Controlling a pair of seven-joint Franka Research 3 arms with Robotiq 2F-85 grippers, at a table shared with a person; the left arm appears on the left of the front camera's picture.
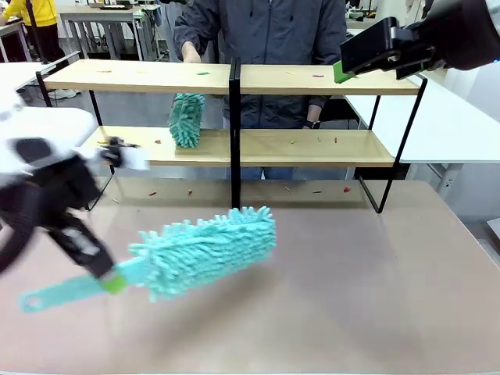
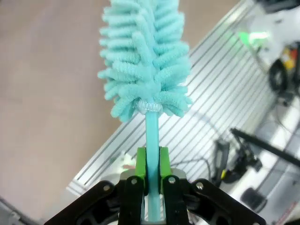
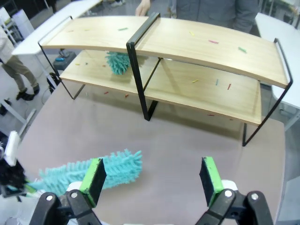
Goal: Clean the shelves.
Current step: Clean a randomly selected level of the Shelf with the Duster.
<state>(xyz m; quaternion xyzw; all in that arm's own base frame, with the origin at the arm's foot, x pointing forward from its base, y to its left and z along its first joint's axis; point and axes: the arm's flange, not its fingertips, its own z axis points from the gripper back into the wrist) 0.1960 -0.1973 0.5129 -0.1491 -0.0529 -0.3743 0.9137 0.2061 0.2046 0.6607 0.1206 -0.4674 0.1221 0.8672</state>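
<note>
Plainly the weak point is the grip: the left gripper (image 2: 151, 161) is closed on the thin teal plastic handle of the fluffy teal chenille duster (image 1: 207, 248), just behind the head, so a firm push against a board could make the handle pivot or slide between the green pads. The wide two-tier shelves of light-wood boards on a thin black metal frame (image 1: 141, 76) stand at the far side of the brown tabletop (image 1: 351, 297), well apart from the duster, and their central black upright could snag the head on a long sweep. A second teal duster (image 1: 186, 119) is held down over the lower board's left half by a person's hand (image 1: 191, 53) at the top board above it — a stroke there risks a knock. The small coloured scraps (image 1: 203, 73) on the boards may simply get flicked onto the tabletop. The left arm comes in low and blurred from the left, duster head aimed right and slightly upward above the tabletop. The right gripper (image 3: 152, 176) hangs high near the top board's right end, wide open and empty, looking down on the shelves.
</note>
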